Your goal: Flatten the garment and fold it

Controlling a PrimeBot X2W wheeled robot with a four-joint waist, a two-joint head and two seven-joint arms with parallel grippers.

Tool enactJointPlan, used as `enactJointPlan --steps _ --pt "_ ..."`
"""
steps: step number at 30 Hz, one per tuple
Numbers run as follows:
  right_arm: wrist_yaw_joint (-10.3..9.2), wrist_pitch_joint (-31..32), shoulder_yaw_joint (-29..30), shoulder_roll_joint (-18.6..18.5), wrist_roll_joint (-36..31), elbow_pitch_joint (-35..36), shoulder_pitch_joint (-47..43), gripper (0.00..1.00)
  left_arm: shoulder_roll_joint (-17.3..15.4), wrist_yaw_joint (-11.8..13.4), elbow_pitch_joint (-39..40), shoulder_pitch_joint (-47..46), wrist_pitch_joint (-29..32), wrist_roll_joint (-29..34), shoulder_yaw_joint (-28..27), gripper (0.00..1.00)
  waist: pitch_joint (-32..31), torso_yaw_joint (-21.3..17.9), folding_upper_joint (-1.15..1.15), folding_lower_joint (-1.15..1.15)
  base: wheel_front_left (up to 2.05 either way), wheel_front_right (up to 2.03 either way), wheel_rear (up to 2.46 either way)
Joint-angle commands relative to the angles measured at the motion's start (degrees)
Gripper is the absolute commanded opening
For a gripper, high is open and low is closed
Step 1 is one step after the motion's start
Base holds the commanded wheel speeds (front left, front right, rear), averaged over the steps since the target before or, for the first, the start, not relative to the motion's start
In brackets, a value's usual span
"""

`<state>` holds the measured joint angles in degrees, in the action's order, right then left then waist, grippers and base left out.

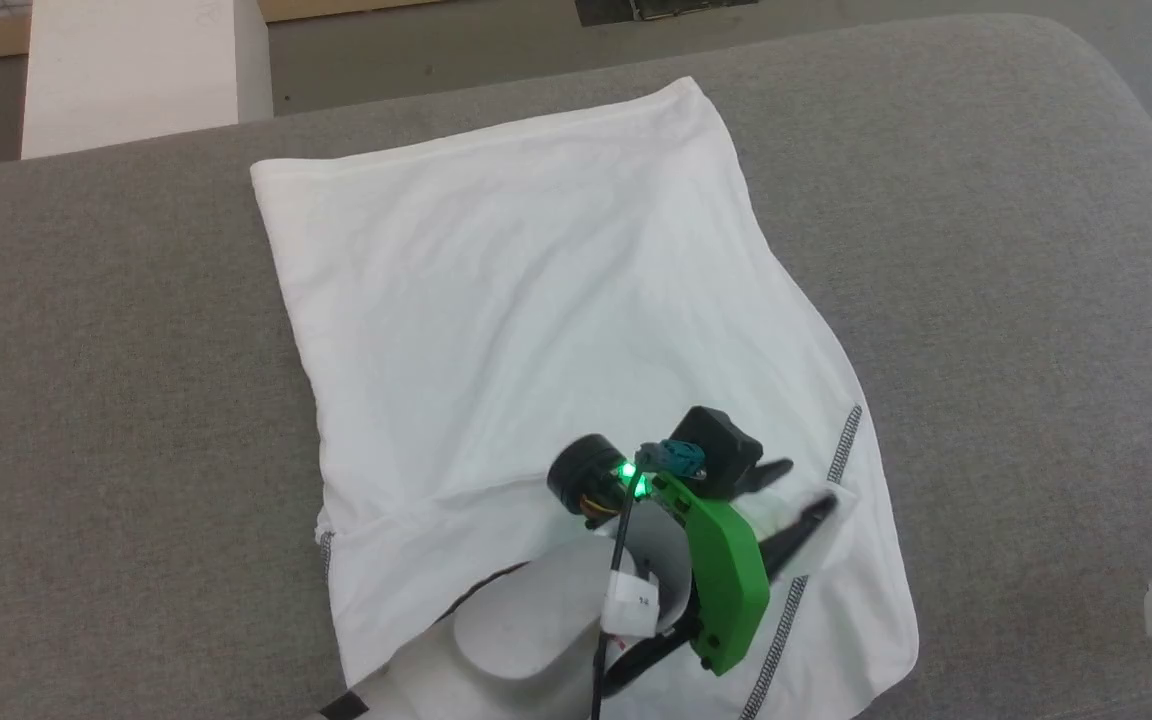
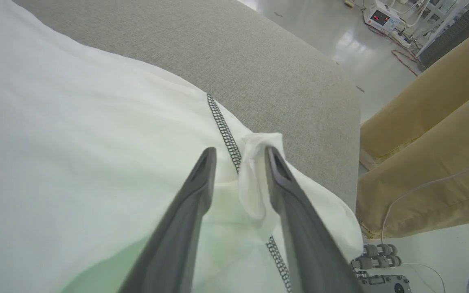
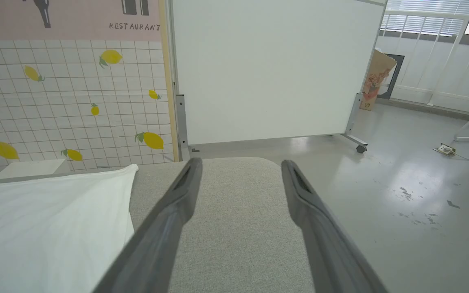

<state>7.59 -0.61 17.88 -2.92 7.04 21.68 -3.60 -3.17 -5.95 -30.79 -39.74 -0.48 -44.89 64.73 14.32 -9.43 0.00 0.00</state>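
Observation:
The garment, a thin white shirt with dark zigzag stitching along its seams, lies mostly flat on the grey padded surface. My left gripper is over its near right corner, by the stitched seam. In the left wrist view the left gripper has its jaws apart, and a small pinch of white fabric stands up between them against the right finger. My right gripper is open over bare grey padding, to the right of the garment's edge.
A white rigid box stands beyond the surface's far left edge. A person's tan trouser legs are beside the rounded corner of the padding. A white wheeled panel and open floor lie past the far edge.

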Motion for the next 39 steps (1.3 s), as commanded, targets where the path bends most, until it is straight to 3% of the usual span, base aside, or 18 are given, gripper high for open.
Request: enactJointPlan --steps 1,7,10,13,17,24,29,31,34,39 --pt "-0.1 -0.5 0.0 0.0 -0.4 -0.2 0.6 1.0 0.3 0.4 -0.1 -1.7 -1.1 -0.6 0.7 1.0 -0.4 0.2 0.0 0.0 0.0 0.0 0.0" --pt "-0.1 0.2 0.0 0.0 -0.8 -0.2 -0.6 1.0 0.3 2.0 1.4 -4.7 -6.3 -1.4 2.6 1.0 -3.2 2.1 0.0 0.0 0.0 0.0 0.0" --pt "-0.1 0.7 -0.4 0.0 -0.8 0.2 -1.5 1.0 0.2 4.1 2.7 -5.0 -9.6 -1.1 1.3 1.0 -4.7 3.4 0.0 0.0 0.0 0.0 0.0" --pt "-0.1 1.1 -0.8 0.0 -0.7 0.5 -2.4 1.0 -2.4 7.3 5.6 -3.8 -12.0 -0.6 -1.2 1.0 -5.9 4.4 0.0 0.0 0.0 0.0 0.0" --pt "-0.1 1.3 -1.1 0.0 -0.2 0.5 -3.5 1.0 -8.9 14.2 13.1 0.5 -13.8 0.4 -6.5 1.0 -6.6 5.7 0.0 0.0 0.0 0.0 0.0" --pt "-0.1 0.9 -1.2 0.0 1.1 -0.2 -5.0 1.0 -21.6 28.6 33.1 15.6 -14.5 5.5 -19.2 1.0 -6.3 7.8 0.0 0.0 0.0 0.0 0.0" --pt "-0.1 0.2 -1.2 0.0 1.7 -1.5 -5.4 1.0 -26.0 37.4 44.2 29.0 -14.5 12.9 -30.0 1.0 -6.1 9.0 0.0 0.0 0.0 0.0 0.0" --pt "-0.1 0.0 -1.2 0.0 2.0 -2.1 -5.7 1.0 -25.3 39.8 47.2 34.3 -14.5 14.9 -34.8 1.0 -6.4 9.4 0.0 0.0 0.0 0.0 0.0" --pt "-0.1 -0.3 -1.1 0.0 2.1 -3.4 -6.3 1.0 -23.5 41.0 49.3 41.4 -14.5 17.2 -39.5 1.0 -7.0 10.0 0.0 0.0 0.0 0.0 0.0" --pt "-0.1 -0.8 -0.8 0.0 2.4 -5.4 -7.0 1.0 -19.3 38.0 51.1 48.0 -14.5 19.2 -42.8 1.0 -8.0 11.0 0.0 0.0 0.0 0.0 0.0"
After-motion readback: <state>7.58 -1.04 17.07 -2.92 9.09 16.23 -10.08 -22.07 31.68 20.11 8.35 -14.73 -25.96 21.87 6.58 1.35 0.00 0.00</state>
